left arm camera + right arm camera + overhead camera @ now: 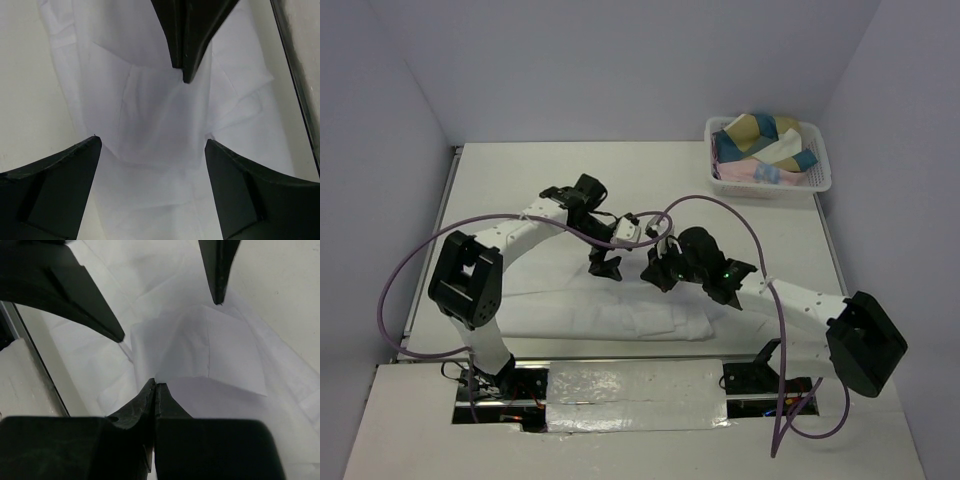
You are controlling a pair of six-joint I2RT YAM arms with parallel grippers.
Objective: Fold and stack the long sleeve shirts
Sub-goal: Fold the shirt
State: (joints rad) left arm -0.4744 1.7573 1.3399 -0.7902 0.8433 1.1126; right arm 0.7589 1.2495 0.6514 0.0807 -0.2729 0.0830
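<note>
The left hand (605,266) hung wide open over the thin white long sleeve shirt (620,318) while the right hand (660,277) pinched its cloth up, likely to fold it.

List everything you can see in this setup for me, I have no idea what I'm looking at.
long sleeve shirt: at least one, white, lying along the table's near edge
basket: one, white lattice, far right corner
cloths: several, tan, teal, pink, white, piled in the basket
table: one, white
cables: two, purple, looping along the arms
left arm: one, white and black
right arm: one, white and black
left pincer: black, open over the shirt
right pincer: black, shut on a shirt fold
</note>
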